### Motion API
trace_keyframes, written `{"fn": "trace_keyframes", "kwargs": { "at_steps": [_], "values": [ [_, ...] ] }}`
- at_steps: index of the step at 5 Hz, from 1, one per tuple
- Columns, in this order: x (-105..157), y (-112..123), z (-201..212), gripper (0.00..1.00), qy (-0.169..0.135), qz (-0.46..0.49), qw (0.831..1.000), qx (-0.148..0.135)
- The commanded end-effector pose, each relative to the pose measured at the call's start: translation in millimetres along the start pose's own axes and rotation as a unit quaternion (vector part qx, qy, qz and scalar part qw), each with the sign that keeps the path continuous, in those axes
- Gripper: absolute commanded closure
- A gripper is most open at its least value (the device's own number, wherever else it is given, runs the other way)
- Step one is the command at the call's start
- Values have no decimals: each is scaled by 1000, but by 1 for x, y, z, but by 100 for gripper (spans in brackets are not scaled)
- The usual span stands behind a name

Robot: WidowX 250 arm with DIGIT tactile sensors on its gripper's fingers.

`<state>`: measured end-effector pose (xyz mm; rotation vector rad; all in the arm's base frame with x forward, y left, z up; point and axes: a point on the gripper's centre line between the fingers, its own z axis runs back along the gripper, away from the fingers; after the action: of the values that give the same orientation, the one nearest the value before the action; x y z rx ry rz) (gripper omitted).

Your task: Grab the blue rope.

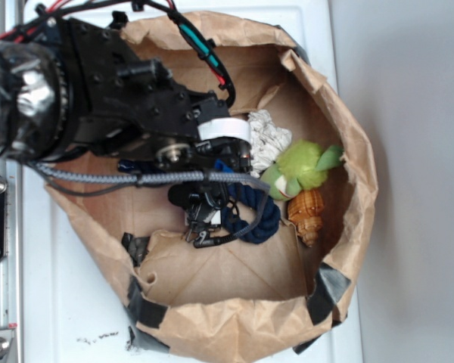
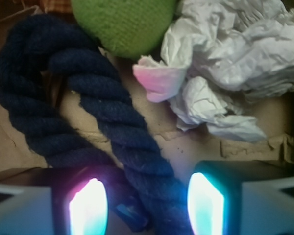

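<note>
gripper (image 2: pixel 147 203) sits low inside the brown paper bag (image 1: pixel 340 136), jaws spread wide, nothing clamped. in the wrist view the two glowing fingertips (image 2: pixel 88 208) show at bottom left and bottom right of the frame, with one strand of the blue rope (image 2: pixel 122 127) running down between them. that strand passes closer to the right pad; cannot tell if it touches it.

blue rope: bent in a hook. wrist view has the bend at upper left, two strands coming down toward bottom centre, lying on the bag floor. exterior view shows it at frame centre, mostly hidden under the arm (image 1: pixel 98 91); a dark navy curve sticks out lower right of the gripper (image 1: pixel 204 208).

green plush toy (image 2: pixel 122 24) sits at top centre of the wrist view, just beside the rope's upper strand. crumpled white bundle (image 2: pixel 225 63) fills upper right, touching the plush. exterior view: plush right of centre, a tan striped object (image 1: pixel 306 212) just below it, white bundle to its upper left.

grey braided cable (image 1: pixel 136 178) crosses the exterior view horizontally over the gripper area. bag rests on a white surface (image 1: pixel 83 302), black tape (image 1: pixel 144 302) on its rim.
</note>
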<state>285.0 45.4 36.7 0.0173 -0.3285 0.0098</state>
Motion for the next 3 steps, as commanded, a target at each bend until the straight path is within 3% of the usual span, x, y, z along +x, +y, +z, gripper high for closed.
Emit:
{"fn": "trace_keyframes", "kwargs": {
  "at_steps": [1,3],
  "values": [
    [6,-4,10,100,-26,3,1000,2],
    [-4,-4,38,100,-26,-4,999,-26]
  ]
}}
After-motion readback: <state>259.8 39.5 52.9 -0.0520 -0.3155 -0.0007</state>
